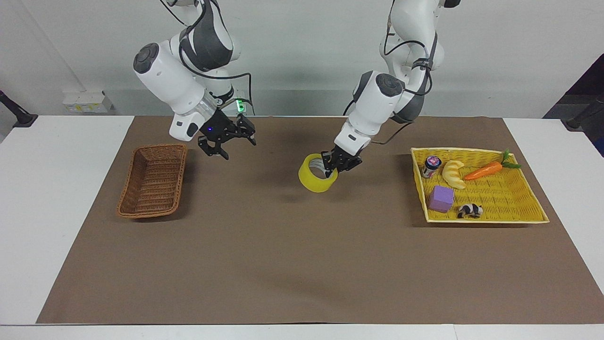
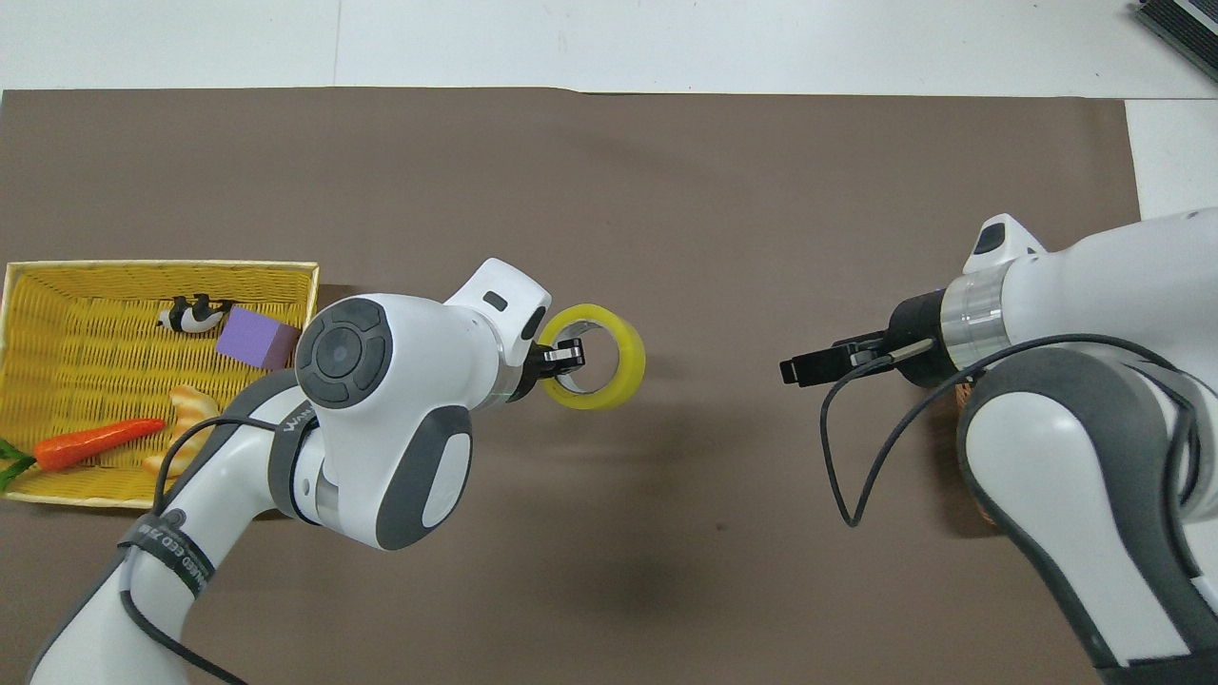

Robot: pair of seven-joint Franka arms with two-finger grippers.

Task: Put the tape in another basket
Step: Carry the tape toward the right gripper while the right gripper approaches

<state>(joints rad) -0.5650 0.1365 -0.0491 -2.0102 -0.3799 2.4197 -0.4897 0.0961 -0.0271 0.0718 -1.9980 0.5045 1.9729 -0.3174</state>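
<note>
The yellow tape [image 1: 314, 182] hangs tilted well above the brown mat at mid-table. My left gripper [image 1: 331, 168] is shut on its rim, with one finger inside the pale core. In the overhead view the tape [image 2: 630, 358] sticks out past the left gripper [image 2: 569, 354]. The brown wicker basket [image 1: 153, 182] stands empty at the right arm's end of the table; in the overhead view the right arm hides almost all of it. My right gripper [image 1: 236, 147] is open and empty, up in the air over the mat between the basket and the tape; it also shows in the overhead view [image 2: 799, 366].
A flat yellow tray basket [image 1: 524, 212] sits at the left arm's end and also shows in the overhead view [image 2: 57, 281]. It holds a carrot [image 1: 483, 170], a croissant toy [image 1: 454, 172], a purple block [image 1: 441, 198], a black-and-white toy [image 1: 470, 210] and a small jar [image 1: 431, 165].
</note>
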